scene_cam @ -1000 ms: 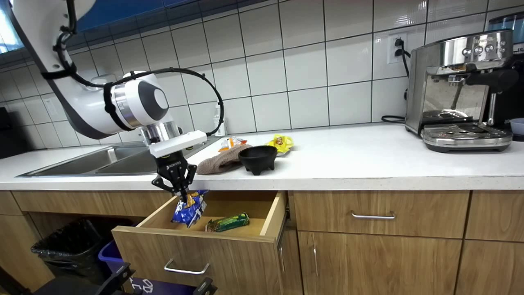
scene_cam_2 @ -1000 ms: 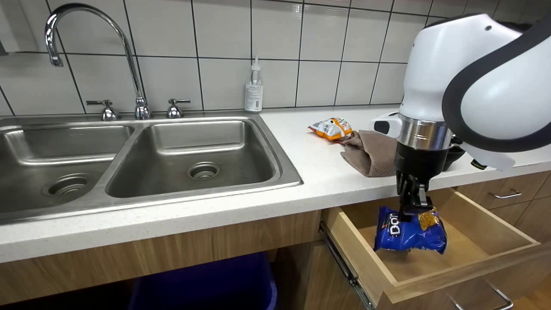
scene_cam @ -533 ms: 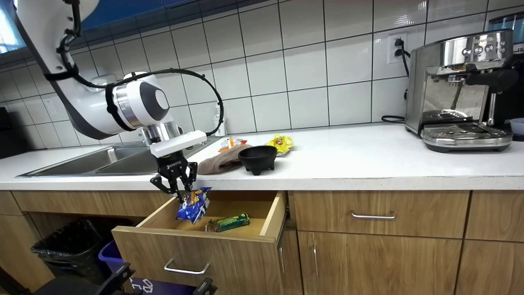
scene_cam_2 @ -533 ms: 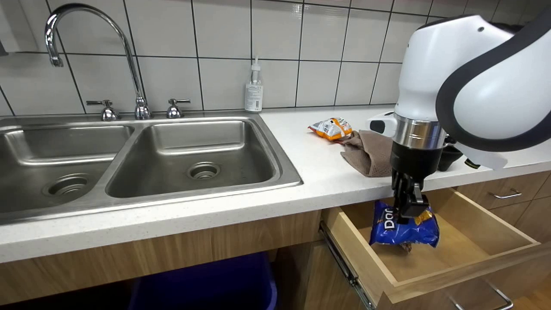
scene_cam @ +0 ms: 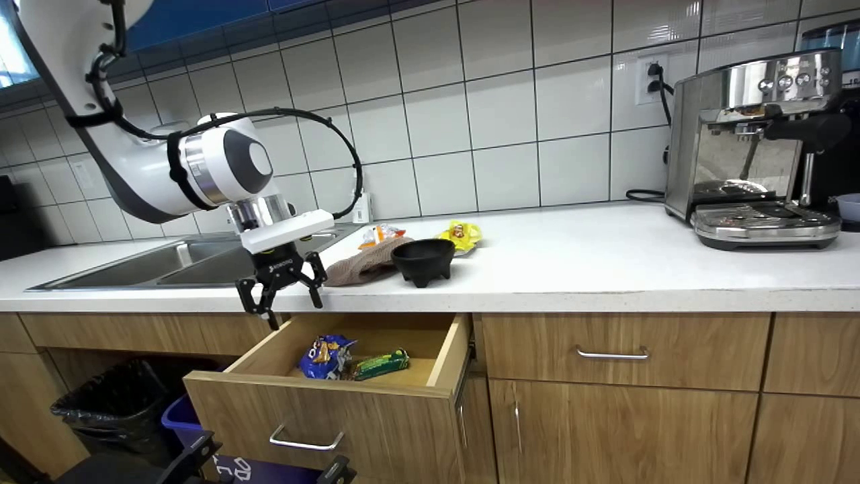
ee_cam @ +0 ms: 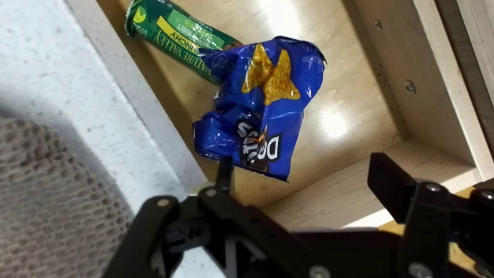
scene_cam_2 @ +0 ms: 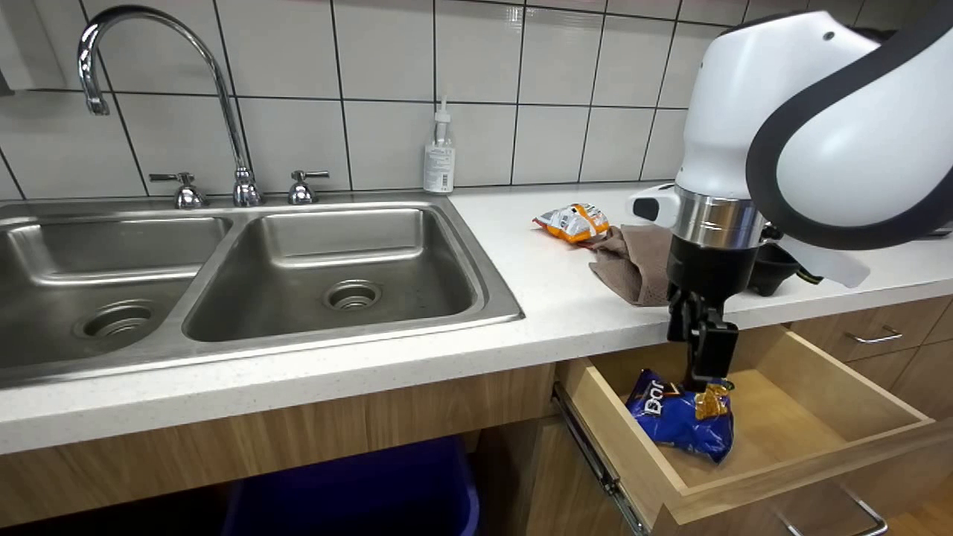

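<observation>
My gripper [scene_cam: 295, 316] stands wide open above the pulled-out drawer [scene_cam: 376, 417], nothing between its fingers. Below it, inside the drawer, lies a blue Doritos bag [scene_cam: 325, 357], crumpled, apart from the fingertips. In the wrist view the bag [ee_cam: 270, 104] sits just beyond the open jaws and overlaps one end of a green Nature Valley bar [ee_cam: 173, 34]. That bar [scene_cam: 381, 365] rests on the drawer floor to the right of the bag in an exterior view; elsewhere the bag [scene_cam_2: 685, 417] seems to hide it.
On the counter near the drawer are a brown cloth [scene_cam_2: 639, 260], a black bowl [scene_cam: 423, 261], a yellow packet [scene_cam: 462, 235] and an orange-white packet [scene_cam_2: 573, 222]. A double sink [scene_cam_2: 350, 268] lies alongside. A coffee machine [scene_cam: 759, 154] stands farther along; a blue bin [scene_cam_2: 357, 491] is below.
The gripper's fingers have spread apart and let go of the blue bag. The bag has dropped onto the drawer floor beside the green bar, and the gripper has risen slightly.
</observation>
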Controlling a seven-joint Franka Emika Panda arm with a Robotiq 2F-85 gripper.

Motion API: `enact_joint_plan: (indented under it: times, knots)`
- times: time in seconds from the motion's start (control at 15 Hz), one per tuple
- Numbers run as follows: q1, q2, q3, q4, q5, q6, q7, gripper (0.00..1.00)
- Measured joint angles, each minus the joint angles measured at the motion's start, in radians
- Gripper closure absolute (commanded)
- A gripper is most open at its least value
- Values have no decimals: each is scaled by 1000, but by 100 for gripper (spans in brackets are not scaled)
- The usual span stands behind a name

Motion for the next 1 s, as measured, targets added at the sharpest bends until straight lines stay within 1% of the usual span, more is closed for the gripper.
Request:
enact_joint_plan:
  times: [0.27,0.53,0.8,1.0]
  knots:
    - [-1,-26,13,0,39,-15,-4,0]
    - [-2,-84,23,0,121,-55,-26,0]
    - [-7,-142,21,10,191,-93,-29,0]
    - [-12,-169,2,33,221,-114,-29,0]
